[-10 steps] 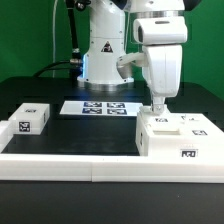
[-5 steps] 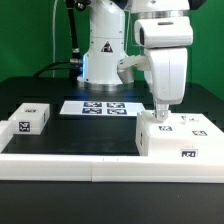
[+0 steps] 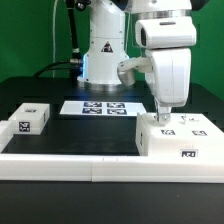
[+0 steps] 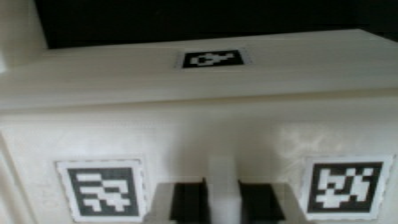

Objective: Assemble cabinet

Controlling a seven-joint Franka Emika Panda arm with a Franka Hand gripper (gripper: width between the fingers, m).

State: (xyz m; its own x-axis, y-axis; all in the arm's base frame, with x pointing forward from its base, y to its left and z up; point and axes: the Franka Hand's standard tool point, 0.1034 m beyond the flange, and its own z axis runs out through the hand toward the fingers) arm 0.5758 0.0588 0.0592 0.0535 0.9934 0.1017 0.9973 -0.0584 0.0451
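Just behind the rail point(image 3: 60, 166), the cabinet body point(image 3: 190, 142) lies at the exterior view's right. The gripper point(image 3: 165, 119) has been lowered onto its top, fingers point(image 4: 183, 202) astride a thin white ridge point(image 4: 215, 172); the ridge seems pinched. A grasp is judged already made. Farther back, the small block point(image 3: 30, 118) lies untouched.

The rail point(image 3: 60, 165) runs across the worktop. Behind it the body point(image 3: 180, 140) sits toward the exterior view's right edge and the block point(image 3: 30, 118) toward its left. The marker board point(image 3: 97, 108) lies between them, farther back.
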